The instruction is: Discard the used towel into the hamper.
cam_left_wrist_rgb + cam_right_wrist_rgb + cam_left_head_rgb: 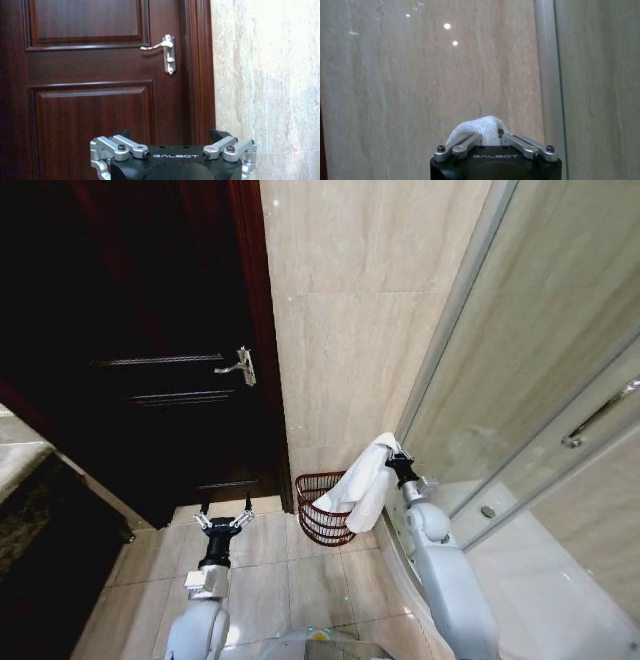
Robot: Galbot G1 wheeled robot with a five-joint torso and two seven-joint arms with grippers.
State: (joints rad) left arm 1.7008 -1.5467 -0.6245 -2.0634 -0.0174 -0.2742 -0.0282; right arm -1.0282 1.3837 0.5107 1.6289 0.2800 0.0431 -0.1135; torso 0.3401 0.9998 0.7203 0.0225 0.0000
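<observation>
**Desk:** What can't you make out from your end?

**Me:** On my head camera the towel (pixel 362 480) hangs in front of the hamper (pixel 322 520), so I lose the hamper's right side. The door (pixel 150 360) is mostly black shadow; I only pick out its handle (pixel 240 366). I can't tell how far the towel hangs into the hamper.

**Desk:** Claws?

**Me:** The right gripper (pixel 392 454) is raised by the corner where the tiled wall (pixel 350 310) meets the glass shower screen (pixel 540 350). My right wrist camera shows its fingers (pixel 465 144) drawn in tight on a white bunch of towel. The left gripper (pixel 222 520) sits low over the floor tiles (pixel 270 580), facing the door, fingers spread wide, holding nothing.

**Desk:** And the hamper itself?

**Me:** Small, round, reddish-brown, open wire weave with horizontal rings. It stands on the floor against the foot of the wall, just beside the door frame. The towel is white, folded over, drooping from the gripper across the hamper's rim.
</observation>
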